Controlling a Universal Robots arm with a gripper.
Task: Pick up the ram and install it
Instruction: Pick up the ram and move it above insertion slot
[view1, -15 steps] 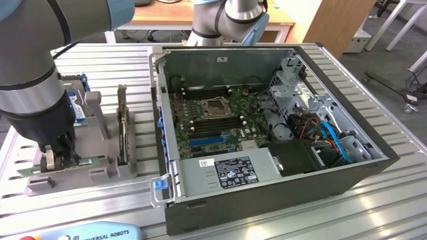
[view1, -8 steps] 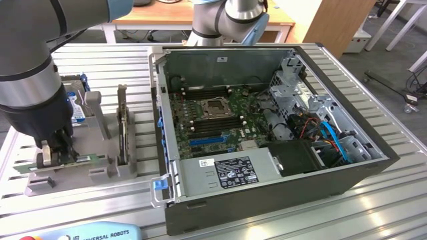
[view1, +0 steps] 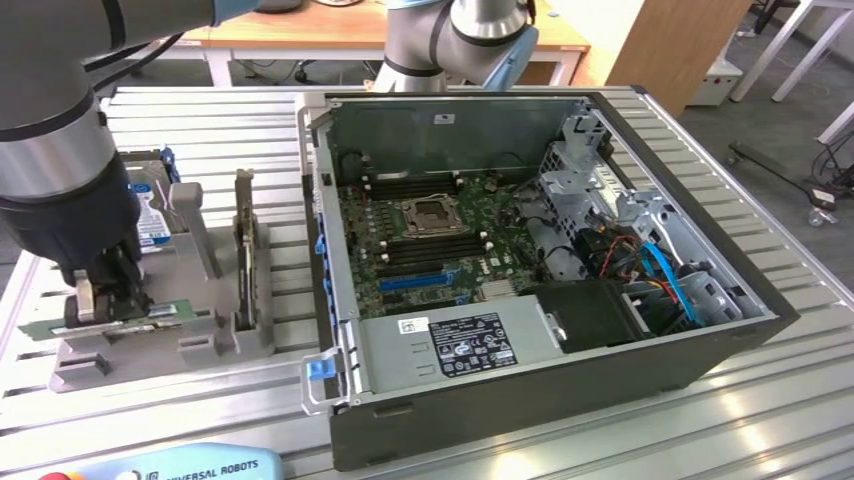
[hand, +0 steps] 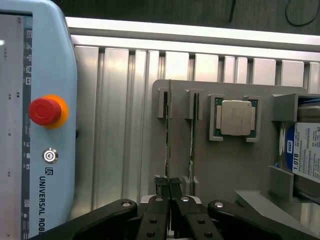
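Arm (view1: 54, 150): silver-grey cylindrical links, capped in light blue at joints; lower section finished in black; black cable (view1: 140, 52) routed alongside. Jaws: black linkage bars, fastened with round silver screws (hand: 159, 200).

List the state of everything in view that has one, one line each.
gripper: shut on the ram
ram: on edge above the grey holder, pinched near its middle
second RAM stick: on edge in the holder, untouched
CPU: flat in its recess
hard drive: propped in the holder
computer case: side open, motherboard exposed
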